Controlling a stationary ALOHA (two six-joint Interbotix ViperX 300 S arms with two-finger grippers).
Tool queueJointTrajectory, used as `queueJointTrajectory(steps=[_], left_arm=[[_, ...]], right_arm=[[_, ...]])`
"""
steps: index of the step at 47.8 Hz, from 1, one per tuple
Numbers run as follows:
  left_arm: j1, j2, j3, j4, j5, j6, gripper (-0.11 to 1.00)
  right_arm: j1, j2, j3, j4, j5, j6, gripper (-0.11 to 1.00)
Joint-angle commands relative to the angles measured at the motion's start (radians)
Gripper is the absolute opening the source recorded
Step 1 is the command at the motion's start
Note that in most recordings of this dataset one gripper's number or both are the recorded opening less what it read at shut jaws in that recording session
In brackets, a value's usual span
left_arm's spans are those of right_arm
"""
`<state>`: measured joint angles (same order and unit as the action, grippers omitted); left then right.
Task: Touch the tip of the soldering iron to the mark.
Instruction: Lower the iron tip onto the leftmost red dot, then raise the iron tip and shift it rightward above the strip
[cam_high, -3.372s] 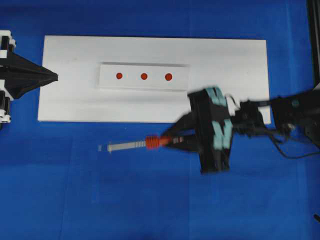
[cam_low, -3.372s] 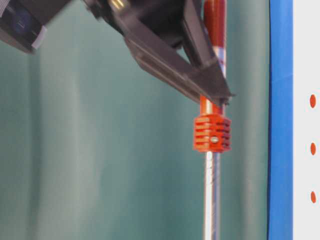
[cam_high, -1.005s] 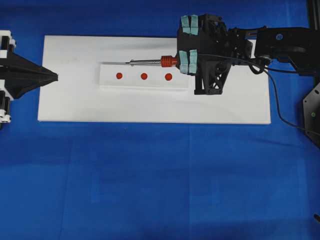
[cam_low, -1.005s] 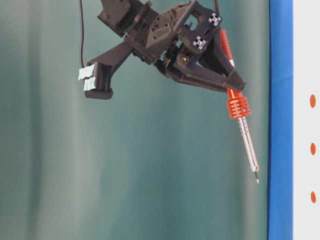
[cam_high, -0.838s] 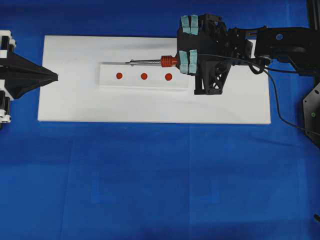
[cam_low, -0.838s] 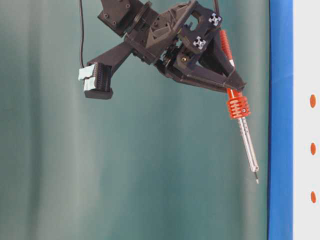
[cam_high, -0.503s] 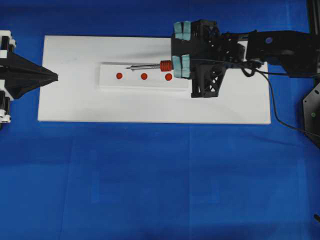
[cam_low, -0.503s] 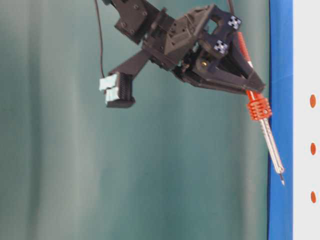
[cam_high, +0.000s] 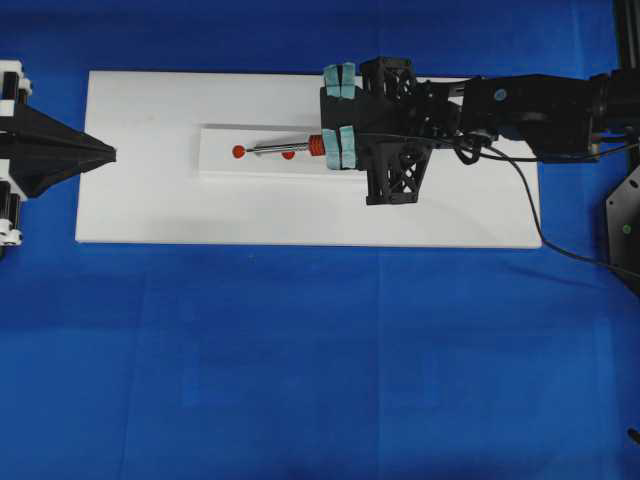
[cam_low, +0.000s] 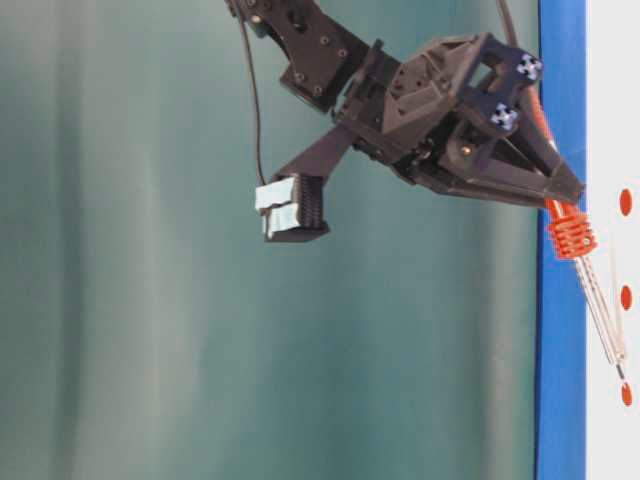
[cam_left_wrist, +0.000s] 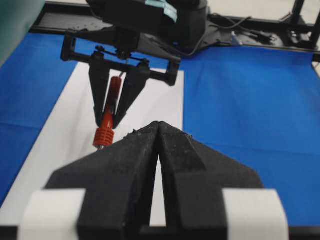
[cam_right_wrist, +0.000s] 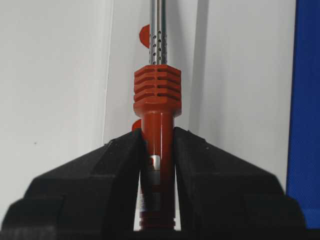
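Note:
My right gripper (cam_high: 338, 148) is shut on the red-orange handle (cam_right_wrist: 157, 130) of the soldering iron (cam_high: 285, 148), which slants down over the white strip (cam_high: 215, 165). The silver shaft crosses the centre red dot and partly covers it. The tip (cam_high: 252, 152) lies close to the mark, the left outer dot (cam_high: 238, 151). At table level the tip (cam_low: 621, 372) sits just off the board, right by the mark, the lower dot (cam_low: 626, 394). I cannot tell whether it touches. My left gripper (cam_high: 112, 154) is shut and empty at the board's left edge.
The strip lies on a white board (cam_high: 150, 210) on the blue table cover (cam_high: 300, 360). The iron's black cord (cam_high: 545, 235) trails off to the right from my right arm. A dark frame post (cam_high: 625, 60) stands at the right edge.
My right gripper has moved left and down with the iron, bringing the shaft from the strip's far edge onto the row of dots. The left arm has not moved.

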<state>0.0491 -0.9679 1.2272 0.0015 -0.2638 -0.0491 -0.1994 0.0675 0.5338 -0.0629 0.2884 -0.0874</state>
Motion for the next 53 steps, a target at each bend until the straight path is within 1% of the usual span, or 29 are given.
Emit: queueJointTrajectory(steps=[1, 53], left_arm=[[0.002, 0.005, -0.009, 0.000, -0.012, 0.000, 0.00], [0.002, 0.003, -0.009, 0.002, -0.012, 0.002, 0.00]], right_arm=[[0.002, -0.005, -0.029, 0.003, -0.012, 0.002, 0.06], [0.002, 0.011, -0.035, 0.003, -0.006, 0.002, 0.06]])
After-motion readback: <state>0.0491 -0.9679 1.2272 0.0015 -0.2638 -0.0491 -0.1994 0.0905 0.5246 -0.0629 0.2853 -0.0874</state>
